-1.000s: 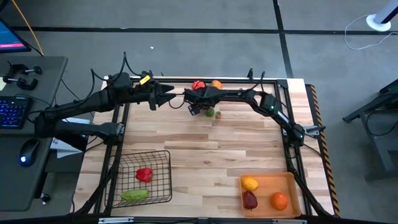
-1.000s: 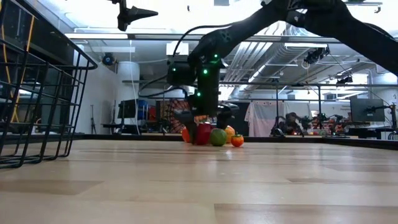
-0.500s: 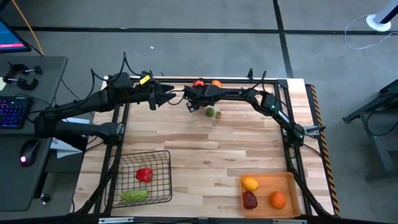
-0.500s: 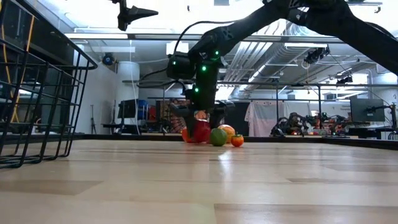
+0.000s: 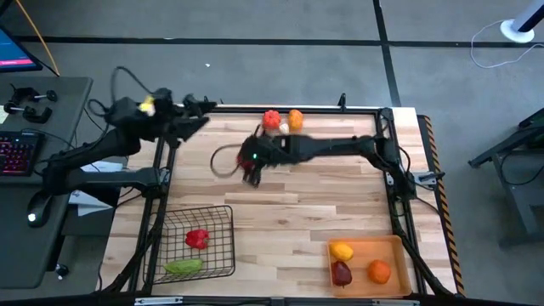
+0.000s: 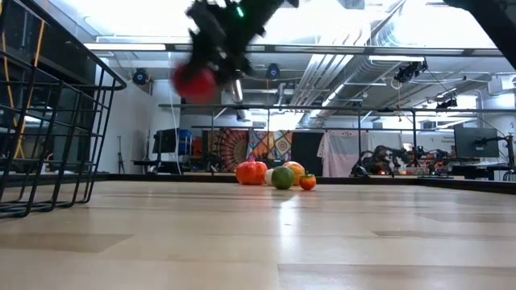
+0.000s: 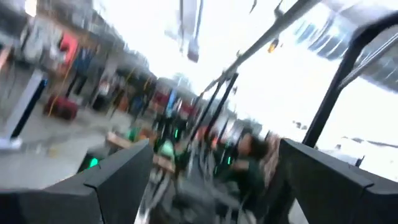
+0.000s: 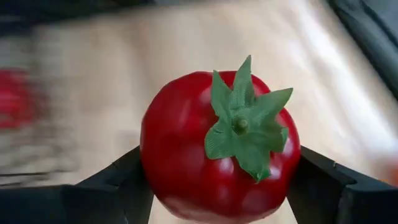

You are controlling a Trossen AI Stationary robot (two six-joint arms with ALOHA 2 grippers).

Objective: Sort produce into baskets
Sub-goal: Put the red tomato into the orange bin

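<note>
Right claw (image 8: 217, 180) clamped on a red tomato (image 8: 219, 146) with a green calyx, held well above the bench (image 5: 314, 200), left of the middle. Wire basket (image 5: 197, 242) at the near left with 1 red and 1 green piece inside; orange tray (image 5: 401, 248) at the near right with 3 pieces. Small cluster of produce (image 6: 274, 175) left at the far edge.

Risks from here, as a judgement: round, smooth tomato pinched at its sides only — could slip or roll free during a fast swing; release too high could bounce it off the basket rim.

Left claw (image 5: 202, 105) raised at the far left; fingers spread apart in its wrist view. Fingertip contact behind the tomato hidden; cluster pieces overlap — exact count unclear.
</note>
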